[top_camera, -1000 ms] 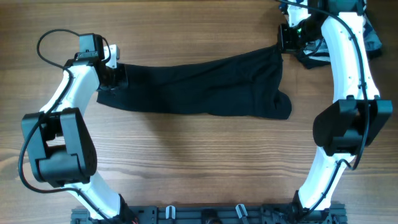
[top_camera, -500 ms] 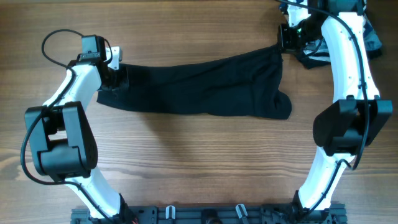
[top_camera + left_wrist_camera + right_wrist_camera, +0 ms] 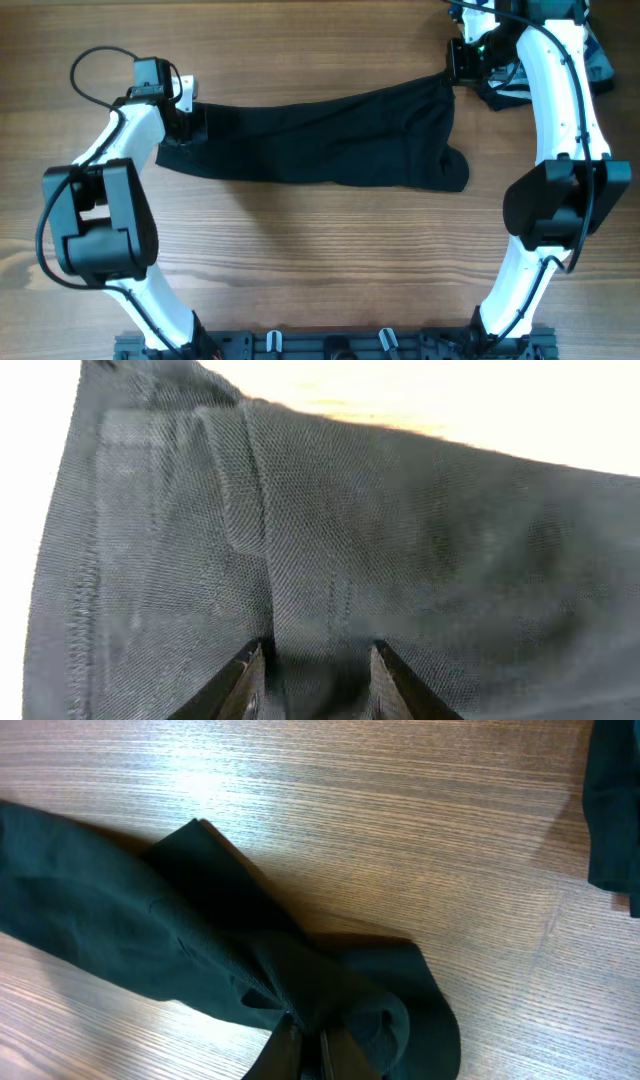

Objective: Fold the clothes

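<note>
A black garment (image 3: pixel 320 140) lies stretched across the table between both arms. My left gripper (image 3: pixel 190 120) is closing on its left end; in the left wrist view the jaws (image 3: pixel 318 670) are still open around a fold of the dark woven cloth (image 3: pixel 400 540). My right gripper (image 3: pixel 452 72) holds the garment's upper right corner; in the right wrist view the jaws (image 3: pixel 312 1045) are shut on the bunched black cloth (image 3: pixel 180 935). The garment's right end hangs in a rounded fold at lower right.
More dark clothes (image 3: pixel 500 90) lie piled at the far right corner behind the right arm, and their edge shows in the right wrist view (image 3: pixel 612 810). The wooden table (image 3: pixel 320 260) spreads in front of the garment.
The left arm has shifted slightly to the right at its elbow. The garment and the right arm have not visibly moved.
</note>
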You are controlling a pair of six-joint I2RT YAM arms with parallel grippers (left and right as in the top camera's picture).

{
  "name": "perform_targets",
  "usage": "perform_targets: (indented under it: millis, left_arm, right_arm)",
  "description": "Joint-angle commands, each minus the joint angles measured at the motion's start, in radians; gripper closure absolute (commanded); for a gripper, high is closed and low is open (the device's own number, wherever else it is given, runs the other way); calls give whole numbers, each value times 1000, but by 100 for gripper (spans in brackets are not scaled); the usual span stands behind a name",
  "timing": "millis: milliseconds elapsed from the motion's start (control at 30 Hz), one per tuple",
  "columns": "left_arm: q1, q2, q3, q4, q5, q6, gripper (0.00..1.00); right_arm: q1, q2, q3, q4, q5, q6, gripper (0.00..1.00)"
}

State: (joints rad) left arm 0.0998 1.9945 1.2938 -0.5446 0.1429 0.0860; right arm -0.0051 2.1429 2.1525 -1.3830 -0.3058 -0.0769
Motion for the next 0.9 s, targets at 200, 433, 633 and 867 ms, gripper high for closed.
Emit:
perform_targets:
  millis: [200,433,633,867]
  left_arm:
    - [-5,19,-3,8,-5,6,96]
    - [-4,-289,137,6,-6,-185,96]
    - [5,-634,275,93,-232,-226,96]
    - [155,-859,278,67,-245,-277,96]
  right_arm:
    - [2,12,-2,2,17,-9,94]
    - [2,6,16,14,11,-2,96]
    - [-23,-62,254,4,-2,24,96]
    - [-116,-357,457,-121,-2,24,96]
